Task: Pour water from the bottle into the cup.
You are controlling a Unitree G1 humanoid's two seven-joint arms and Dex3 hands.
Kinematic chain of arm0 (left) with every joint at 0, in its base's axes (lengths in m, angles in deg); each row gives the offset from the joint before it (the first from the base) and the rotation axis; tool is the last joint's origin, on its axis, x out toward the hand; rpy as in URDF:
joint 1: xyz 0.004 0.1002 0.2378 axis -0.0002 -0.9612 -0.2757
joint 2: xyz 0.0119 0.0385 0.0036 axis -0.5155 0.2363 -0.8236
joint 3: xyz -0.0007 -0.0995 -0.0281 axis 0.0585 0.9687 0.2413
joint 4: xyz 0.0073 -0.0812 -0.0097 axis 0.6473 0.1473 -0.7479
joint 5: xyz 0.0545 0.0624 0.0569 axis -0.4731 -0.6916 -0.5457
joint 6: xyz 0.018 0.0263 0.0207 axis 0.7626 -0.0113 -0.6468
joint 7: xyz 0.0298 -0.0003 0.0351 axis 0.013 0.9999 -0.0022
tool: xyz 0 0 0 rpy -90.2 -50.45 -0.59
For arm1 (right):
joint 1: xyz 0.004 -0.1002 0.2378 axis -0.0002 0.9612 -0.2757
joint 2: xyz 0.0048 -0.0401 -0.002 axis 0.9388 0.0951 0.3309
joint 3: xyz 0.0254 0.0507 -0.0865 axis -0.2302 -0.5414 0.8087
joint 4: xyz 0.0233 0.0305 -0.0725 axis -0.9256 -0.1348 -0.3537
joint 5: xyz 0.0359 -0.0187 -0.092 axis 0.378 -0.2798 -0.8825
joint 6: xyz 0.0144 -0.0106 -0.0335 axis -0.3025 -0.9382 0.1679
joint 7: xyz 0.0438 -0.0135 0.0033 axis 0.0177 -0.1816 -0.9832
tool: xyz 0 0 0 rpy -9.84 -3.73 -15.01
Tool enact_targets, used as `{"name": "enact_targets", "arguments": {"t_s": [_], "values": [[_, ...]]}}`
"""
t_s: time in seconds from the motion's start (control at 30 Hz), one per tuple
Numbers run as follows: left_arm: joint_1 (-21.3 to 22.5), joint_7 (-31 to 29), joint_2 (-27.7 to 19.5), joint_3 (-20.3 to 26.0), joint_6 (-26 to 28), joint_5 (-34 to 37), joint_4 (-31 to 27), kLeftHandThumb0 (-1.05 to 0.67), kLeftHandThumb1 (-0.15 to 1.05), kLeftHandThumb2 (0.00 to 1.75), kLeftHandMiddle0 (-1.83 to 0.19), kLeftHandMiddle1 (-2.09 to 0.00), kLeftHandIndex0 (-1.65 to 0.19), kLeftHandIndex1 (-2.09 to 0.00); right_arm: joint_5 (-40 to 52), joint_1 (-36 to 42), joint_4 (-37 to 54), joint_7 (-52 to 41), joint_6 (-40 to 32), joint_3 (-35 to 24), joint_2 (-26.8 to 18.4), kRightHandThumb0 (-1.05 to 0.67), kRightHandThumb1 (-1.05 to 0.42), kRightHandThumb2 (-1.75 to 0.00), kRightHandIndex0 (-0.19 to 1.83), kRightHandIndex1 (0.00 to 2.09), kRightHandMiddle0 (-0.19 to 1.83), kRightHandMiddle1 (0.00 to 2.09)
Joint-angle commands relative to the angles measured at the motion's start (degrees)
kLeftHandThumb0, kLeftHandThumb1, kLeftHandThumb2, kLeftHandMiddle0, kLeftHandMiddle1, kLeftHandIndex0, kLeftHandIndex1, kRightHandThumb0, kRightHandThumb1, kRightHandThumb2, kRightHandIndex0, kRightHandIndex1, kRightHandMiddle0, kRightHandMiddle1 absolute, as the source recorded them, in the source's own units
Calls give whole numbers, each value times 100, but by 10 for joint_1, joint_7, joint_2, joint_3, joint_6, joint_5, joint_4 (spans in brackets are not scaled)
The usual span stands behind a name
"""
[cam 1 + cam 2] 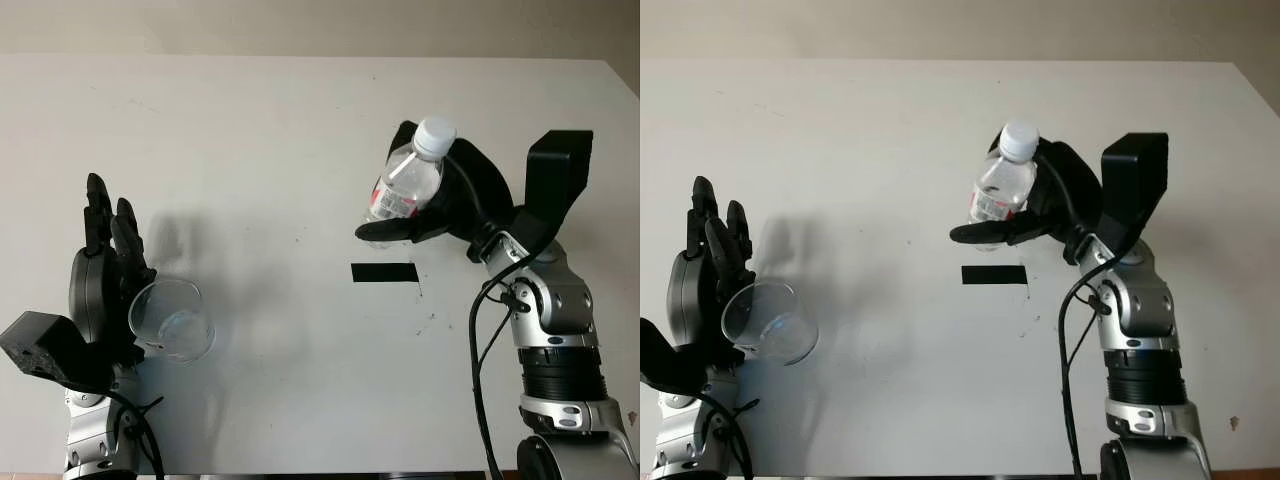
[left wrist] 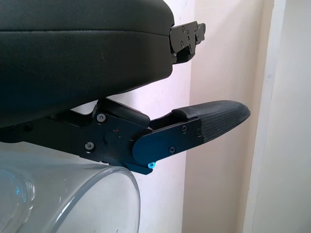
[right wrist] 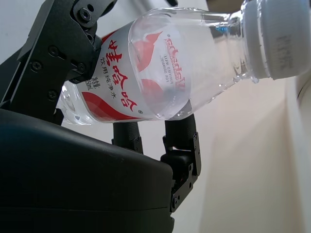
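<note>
We see the bottle (image 1: pixel 406 182) at the table's (image 1: pixel 260 130) right side, its white cap (image 1: pixel 434 135) on and pointing away from the robot, gripped around the red label by the right hand (image 1: pixel 440 200), whose fingers (image 3: pixel 180 141) wrap its body. The clear cup (image 1: pixel 172 320) sits at the near left, upright with its mouth up, beside the open left hand (image 1: pixel 100 290). Between them, nearer the bottle, lies a black tape strip (image 1: pixel 385 272).
</note>
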State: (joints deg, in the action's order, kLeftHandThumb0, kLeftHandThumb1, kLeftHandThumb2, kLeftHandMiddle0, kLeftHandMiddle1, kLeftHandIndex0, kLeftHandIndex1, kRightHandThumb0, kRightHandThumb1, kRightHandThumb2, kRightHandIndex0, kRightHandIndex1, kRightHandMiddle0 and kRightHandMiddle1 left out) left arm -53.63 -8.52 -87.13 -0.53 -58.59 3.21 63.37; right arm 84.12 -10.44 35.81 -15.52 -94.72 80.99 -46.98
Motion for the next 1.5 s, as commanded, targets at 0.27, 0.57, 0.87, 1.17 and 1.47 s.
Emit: {"name": "enact_targets", "arguments": {"t_s": [0.27, 0.57, 0.87, 1.17, 1.47], "values": [[-20, -5, -6, 6, 27, 6, -6, -78, 105, 74, 19, -5, 19, 0, -6, 25, 12, 38, -17, -6, 8, -22, -105, -30, 131, 209, 68, 209], [-19, -7, -7, 7, 25, 2, -6, -79, 105, 74, 19, -5, 19, 0, -6, 21, -1, 42, -27, -3, 14, -22, -105, -32, 141, 209, 78, 209], [-26, -9, -5, 8, 26, 4, -11, -79, 105, 75, 19, -3, 19, 0, -10, 24, 40, 34, -65, 7, 0, -20, -105, -35, 149, 209, 91, 209], [-26, -8, -1, 8, 23, 3, -8, -78, 105, 75, 19, -3, 19, 0, -27, 22, 57, 16, -81, 30, -14, -17, -105, -39, 153, 209, 99, 209], [-29, -9, -1, 8, 23, 5, -11, -78, 105, 76, 19, -3, 19, 0, -25, 38, 45, 11, -78, 28, -4, -18, -105, -39, 155, 209, 103, 209]]}}
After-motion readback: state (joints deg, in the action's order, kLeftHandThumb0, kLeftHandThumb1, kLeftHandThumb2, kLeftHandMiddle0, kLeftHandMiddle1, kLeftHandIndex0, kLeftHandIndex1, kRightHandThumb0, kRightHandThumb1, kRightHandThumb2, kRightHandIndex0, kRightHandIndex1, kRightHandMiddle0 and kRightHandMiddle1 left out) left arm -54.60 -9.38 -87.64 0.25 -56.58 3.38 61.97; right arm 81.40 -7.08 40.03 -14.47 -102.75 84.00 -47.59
